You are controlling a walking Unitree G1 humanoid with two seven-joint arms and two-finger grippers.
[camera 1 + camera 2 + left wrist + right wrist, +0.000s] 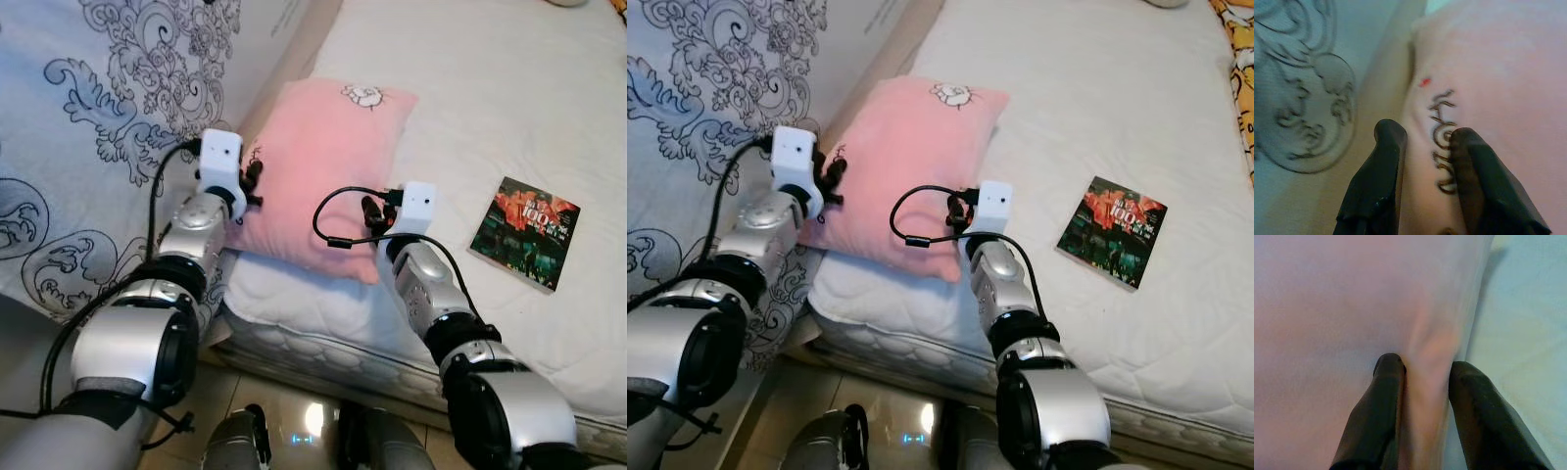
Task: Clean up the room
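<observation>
Both grippers, left gripper [253,184] and right gripper [372,211], have jaws pinching the pink pillow [318,157] at the bed's [470,108] seven-o'clock corner, so the next move is probably a level, joint lift.

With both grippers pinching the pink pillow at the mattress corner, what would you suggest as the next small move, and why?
Probably a small, even lift with both arms. The left gripper is shut on a fold at one edge of the pink pillow, and the right gripper pinches a fold at the other edge. The pillow lies near the near corner of the mattress, so raising it together should free it without dragging.
</observation>
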